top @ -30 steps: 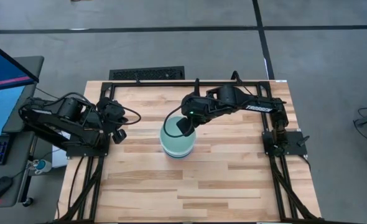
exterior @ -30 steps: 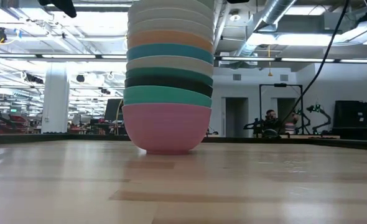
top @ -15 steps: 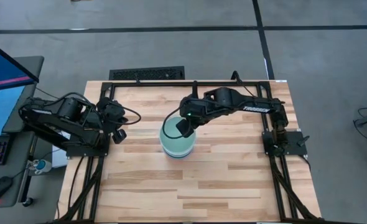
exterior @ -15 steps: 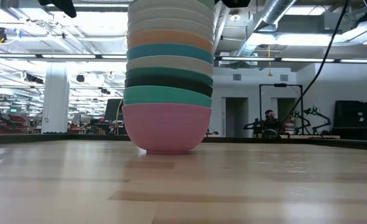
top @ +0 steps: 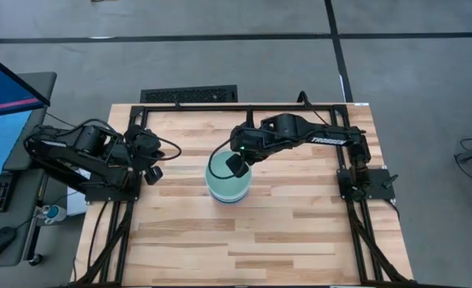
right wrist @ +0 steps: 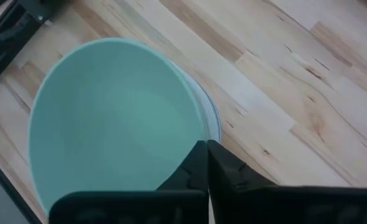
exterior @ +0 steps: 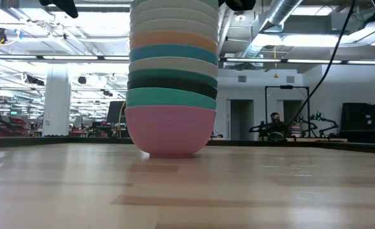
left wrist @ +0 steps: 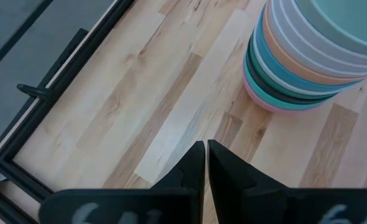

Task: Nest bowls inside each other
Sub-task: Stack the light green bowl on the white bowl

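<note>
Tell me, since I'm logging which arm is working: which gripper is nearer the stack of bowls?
Right. The right gripper is at the top of the stack of bowls, fingers shut. The left gripper waits off to the stack's side, near the table's left edge.

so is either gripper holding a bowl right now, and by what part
Yes. The right gripper is shut on the rim of the mint green bowl topping the stack; the left gripper is shut, empty, off to the side.

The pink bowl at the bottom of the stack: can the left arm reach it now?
Probably yes: bare table lies between the left gripper and the pink bowl.
</note>
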